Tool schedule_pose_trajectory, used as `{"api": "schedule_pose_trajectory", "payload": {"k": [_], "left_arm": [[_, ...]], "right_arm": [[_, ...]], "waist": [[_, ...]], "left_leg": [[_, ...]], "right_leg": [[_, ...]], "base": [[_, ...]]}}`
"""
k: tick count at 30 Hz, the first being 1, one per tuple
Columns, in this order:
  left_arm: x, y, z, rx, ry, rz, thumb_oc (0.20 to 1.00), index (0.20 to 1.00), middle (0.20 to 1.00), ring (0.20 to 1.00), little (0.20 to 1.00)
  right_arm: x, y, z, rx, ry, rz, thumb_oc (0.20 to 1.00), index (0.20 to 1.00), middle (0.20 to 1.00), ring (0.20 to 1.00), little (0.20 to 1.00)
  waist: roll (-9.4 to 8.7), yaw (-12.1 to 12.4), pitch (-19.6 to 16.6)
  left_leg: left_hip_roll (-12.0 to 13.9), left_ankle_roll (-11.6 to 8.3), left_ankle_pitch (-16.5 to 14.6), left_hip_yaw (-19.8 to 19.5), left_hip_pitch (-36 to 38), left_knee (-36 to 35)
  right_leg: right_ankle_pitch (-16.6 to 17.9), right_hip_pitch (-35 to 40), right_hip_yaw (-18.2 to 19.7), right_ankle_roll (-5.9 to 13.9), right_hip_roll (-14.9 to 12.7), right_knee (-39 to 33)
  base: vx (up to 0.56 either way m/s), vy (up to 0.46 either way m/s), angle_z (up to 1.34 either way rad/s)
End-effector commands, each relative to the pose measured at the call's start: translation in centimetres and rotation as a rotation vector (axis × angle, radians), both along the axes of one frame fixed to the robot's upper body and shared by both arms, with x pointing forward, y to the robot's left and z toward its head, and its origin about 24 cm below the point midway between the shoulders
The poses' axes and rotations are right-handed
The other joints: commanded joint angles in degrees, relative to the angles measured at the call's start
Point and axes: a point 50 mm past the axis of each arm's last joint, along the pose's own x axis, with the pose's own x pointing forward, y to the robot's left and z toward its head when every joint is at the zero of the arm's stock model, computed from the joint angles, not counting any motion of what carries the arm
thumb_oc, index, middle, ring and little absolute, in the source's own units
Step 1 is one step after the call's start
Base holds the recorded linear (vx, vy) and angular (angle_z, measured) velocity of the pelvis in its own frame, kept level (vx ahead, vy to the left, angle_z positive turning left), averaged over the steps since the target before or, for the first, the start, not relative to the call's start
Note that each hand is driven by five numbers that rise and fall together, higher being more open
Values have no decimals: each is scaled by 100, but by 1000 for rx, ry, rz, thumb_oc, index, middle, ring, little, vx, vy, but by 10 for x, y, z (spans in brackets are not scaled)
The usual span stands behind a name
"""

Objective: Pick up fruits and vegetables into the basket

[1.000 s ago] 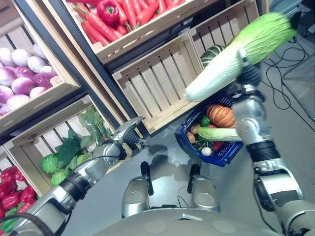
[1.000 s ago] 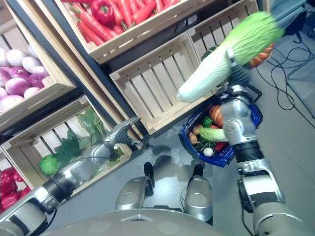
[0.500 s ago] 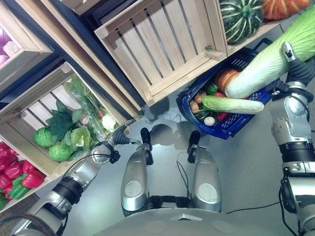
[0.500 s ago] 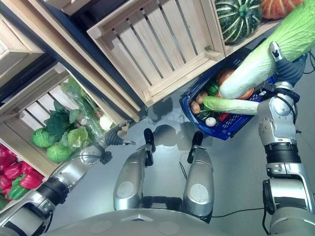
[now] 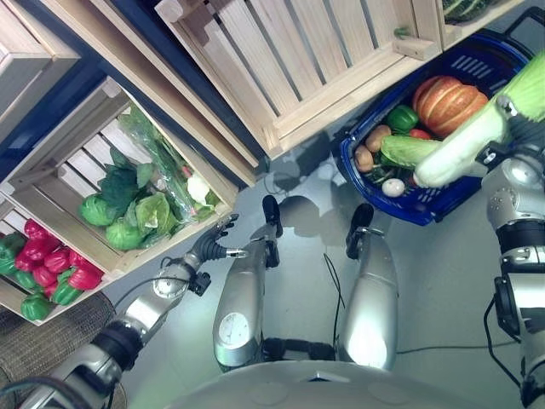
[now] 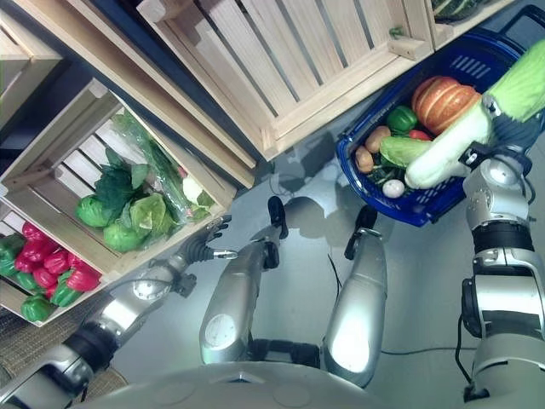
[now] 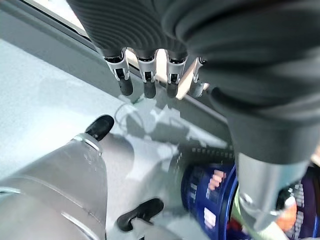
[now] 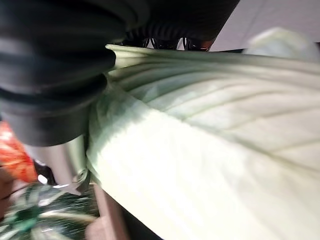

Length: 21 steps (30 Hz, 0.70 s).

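Over the blue basket [image 5: 400, 200] on the floor, at the right of the left eye view, saw the right hand [image 5: 518, 135] clasped round a long napa cabbage [image 5: 464, 145], its white stem end low over the basket's contents, its green leafy end up past the frame edge. Inside the basket, noted an orange pumpkin [image 5: 447, 100], a green pepper [image 5: 402, 118], a smaller napa cabbage [image 5: 407, 150] and a small white bulb [image 5: 393, 187]. Lower left, found the left hand [image 5: 213, 247] empty, fingers loosely spread, just beside a wooden crate of leafy greens [image 5: 128, 204]; red and green peppers [image 5: 51, 268] in the crate further left. From the left wrist view, saw straight fingers [image 7: 125, 82] holding nothing above grey floor [image 7: 45, 115]. From the right wrist view, saw pale ribbed cabbage leaves [image 8: 210, 150] pressed close against the dark cover.
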Motion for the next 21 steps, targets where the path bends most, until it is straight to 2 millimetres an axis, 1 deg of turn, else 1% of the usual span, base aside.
{"api": "schedule_pose_trajectory", "payload": {"k": [1, 3, 5, 9, 12, 16, 19, 20, 21], "left_arm": [[-19, -9, -12, -173, 48, 83, 1000, 1000, 1000, 1000, 1000], [-23, -2, -18, -220, 76, 154, 1000, 1000, 1000, 1000, 1000], [-29, 4, -23, -238, 80, 190, 1000, 1000, 1000, 1000, 1000], [-38, 6, -28, -277, 110, 202, 1000, 1000, 1000, 1000, 1000], [-44, 5, -33, -290, 139, 204, 1000, 1000, 1000, 1000, 1000], [-54, 5, -43, -330, 205, 234, 1000, 1000, 1000, 1000, 1000], [-58, 5, -48, -333, 229, 244, 1000, 1000, 1000, 1000, 1000], [-60, 6, -50, -335, 239, 246, 1000, 1000, 1000, 1000, 1000], [-62, 7, -52, -333, 249, 248, 1000, 1000, 1000, 1000, 1000]], "right_arm": [[-16, -36, 42, 22, -134, -95, 200, 200, 200, 200, 200], [-19, -44, 39, 96, -138, -112, 200, 200, 200, 200, 200], [-21, -48, 33, 171, -150, -119, 200, 200, 200, 200, 200], [-26, -56, 25, 287, -165, -138, 200, 200, 200, 200, 200], [-28, -59, 25, 315, -168, -144, 200, 200, 200, 200, 200], [-29, -64, 32, 344, -193, -161, 200, 200, 200, 200, 200], [-30, -66, 34, 369, -216, -152, 200, 200, 200, 200, 200], [-31, -67, 34, 376, -214, -153, 702, 702, 702, 702, 702], [-33, -69, 33, 370, -199, -176, 1000, 1000, 1000, 1000, 1000]], "waist": [[901, 59, -95], [995, 153, -95], [1055, 215, -95], [1142, 325, -95], [1199, 375, -95], [1282, 436, -95], [1298, 443, -95], [1305, 443, -95], [1312, 449, -95]], "left_leg": [[41, -111, -1038, -214, -325, 1004], [0, -84, -1049, -242, -501, 1060], [-40, -64, -1047, -264, -697, 1124], [-68, -6, -1086, -286, -1028, 1273], [-86, 26, -1103, -290, -1205, 1346], [-77, 53, -1093, -287, -1476, 1417], [-69, 59, -1086, -290, -1565, 1425], [-68, 61, -1084, -292, -1593, 1429], [-70, 63, -1083, -300, -1622, 1444]], "right_leg": [[-443, -5, -126, -4, 215, 274], [-486, -228, -110, -40, 182, 429], [-516, -452, -77, -79, 184, 561], [-574, -800, -43, -140, 162, 782], [-597, -996, -21, -157, 153, 895], [-610, -1311, 42, -159, 131, 1008], [-617, -1419, 66, -162, 137, 1041], [-620, -1459, 80, -165, 143, 1057], [-620, -1492, 93, -170, 149, 1071]], "base": [[-22, -67, 6], [-23, -70, 4], [-25, -65, 7], [-20, -63, 10], [-5, -12, 1], [-33, -28, 3], [-12, -9, 1], [0, 0, 0], [0, 0, 0]]}}
